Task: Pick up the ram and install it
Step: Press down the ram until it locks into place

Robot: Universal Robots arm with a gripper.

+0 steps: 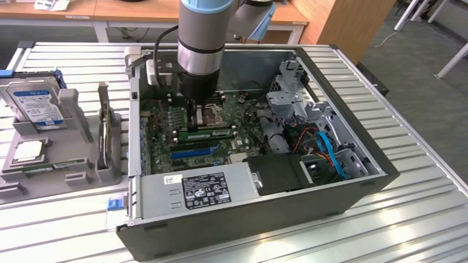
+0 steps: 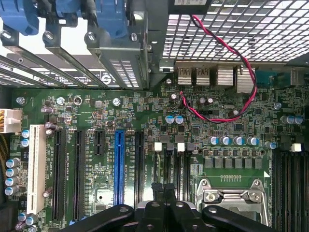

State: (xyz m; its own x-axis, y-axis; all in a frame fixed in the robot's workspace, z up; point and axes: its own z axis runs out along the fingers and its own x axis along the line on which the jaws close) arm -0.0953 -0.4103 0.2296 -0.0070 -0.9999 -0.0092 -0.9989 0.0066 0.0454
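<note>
Slatted metal table (image 1: 66,230) bearing open computer case (image 1: 365,181); gripper (image 1: 199,121), fingers together, over motherboard (image 2: 145,121); ram (image 1: 206,133) partly hidden beneath.

The ram (image 1: 207,133) is a long, thin green stick. It lies level across the motherboard inside the open case, just near of the CPU socket.

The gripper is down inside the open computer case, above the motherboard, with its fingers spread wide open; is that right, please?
Not quite: the gripper is shut, not wide open. The wrist view shows its fingers pressed together. It is indeed down inside the open computer case, above the motherboard.
</note>
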